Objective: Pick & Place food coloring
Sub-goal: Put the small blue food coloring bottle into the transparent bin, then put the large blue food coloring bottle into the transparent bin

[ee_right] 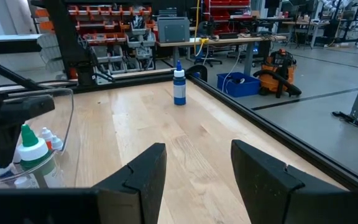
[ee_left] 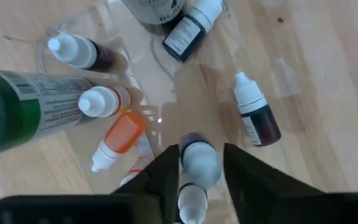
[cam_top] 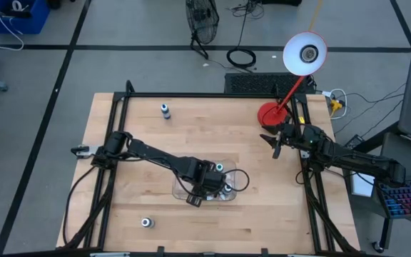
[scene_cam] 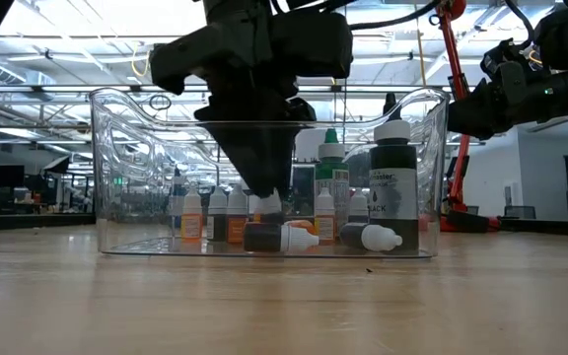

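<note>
A clear plastic tray (cam_top: 179,191) (scene_cam: 116,177) sits near the table's middle and holds several food coloring bottles. Small ones stand or lie on its floor (ee_left: 257,112) (scene_cam: 193,215); taller green-topped (scene_cam: 331,173) and black (scene_cam: 394,187) ones stand at its right end. My left gripper (cam_top: 200,196) (scene_cam: 264,202) (ee_left: 202,149) points down into the tray, its fingers slightly apart on either side of a tiny dark bottle with a whitish cap (ee_left: 199,165). My right gripper (cam_top: 275,146) (ee_right: 197,155) waits open at the table's right edge. Two more bottles (cam_top: 165,111) (cam_top: 146,222) stand loose on the table. My left gripper comes from above, its fingers (ee_left: 166,171) flanking the whitish cap (ee_left: 202,169) of the tiny bottle. A thin gap shows on one side. Whether either finger touches the cap I cannot tell. The bottle stands among others on the tray floor.
A red desk lamp (cam_top: 270,114) stands at the table's far right corner, its white head (cam_top: 305,53) above. Black frame rails (cam_top: 191,96) run along the table's far, left and right sides. Bare wood lies between the tray and the loose bottles.
</note>
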`<state>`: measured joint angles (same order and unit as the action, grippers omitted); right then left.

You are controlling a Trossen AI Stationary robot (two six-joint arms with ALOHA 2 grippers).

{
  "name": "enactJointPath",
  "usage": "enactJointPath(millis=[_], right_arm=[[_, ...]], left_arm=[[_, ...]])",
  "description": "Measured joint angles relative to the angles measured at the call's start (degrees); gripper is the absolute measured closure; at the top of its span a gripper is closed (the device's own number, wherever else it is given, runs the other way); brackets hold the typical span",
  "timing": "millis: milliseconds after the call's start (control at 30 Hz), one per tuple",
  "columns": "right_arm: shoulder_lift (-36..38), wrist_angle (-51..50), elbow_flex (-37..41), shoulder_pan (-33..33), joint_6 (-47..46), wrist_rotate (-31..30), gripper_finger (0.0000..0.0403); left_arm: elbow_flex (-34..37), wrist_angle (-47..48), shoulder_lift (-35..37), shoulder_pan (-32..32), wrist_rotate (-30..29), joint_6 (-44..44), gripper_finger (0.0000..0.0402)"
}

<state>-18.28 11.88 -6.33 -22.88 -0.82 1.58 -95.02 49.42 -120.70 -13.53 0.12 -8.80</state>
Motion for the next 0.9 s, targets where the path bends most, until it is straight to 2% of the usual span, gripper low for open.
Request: enactJointPath(millis=[167, 333, 467, 567, 700, 800, 900], right_arm=[[0.0, 0.0, 0.0, -0.02, -0.02, -0.02, 0.0232], [-0.01, 0.0, 0.0, 0.0, -0.02, -0.01, 0.0232], [0.0, -0.02, 0.0, 0.0, -0.02, 0.0, 0.0232], [0.0, 0.0, 0.0, -0.01, 0.0, -0.02, 0.0232], [-0.01, -0.11, 0.0, -0.02, 0.0, -0.01, 0.0232], [0.0, -0.11, 0.0, -0.02, -0.01, 0.0, 0.0232], [0.0, -0.11, 0.0, -0.02, -0.02, 0.0, 0.0232]], left_arm=[[0.0, -0.41, 0.02, -0.06, -0.02, 0.36, 0.023], [-0.15, -0.72, 0.47, -0.06, -0.16, 0.57, 0.0213], [-3.64, 6.29, 4.03, 0.21, -0.63, 2.62, 0.0211], [-3.97, 10.39, 9.75, 0.82, -0.78, 5.09, 0.0215], [0.24, 11.97, 20.66, 2.89, -5.29, 6.41, 0.0225], [6.31, 10.09, 29.86, 7.12, -11.97, 9.82, 0.0232], [12.49, 9.85, 36.7, 14.31, -16.36, 14.5, 0.0237]])
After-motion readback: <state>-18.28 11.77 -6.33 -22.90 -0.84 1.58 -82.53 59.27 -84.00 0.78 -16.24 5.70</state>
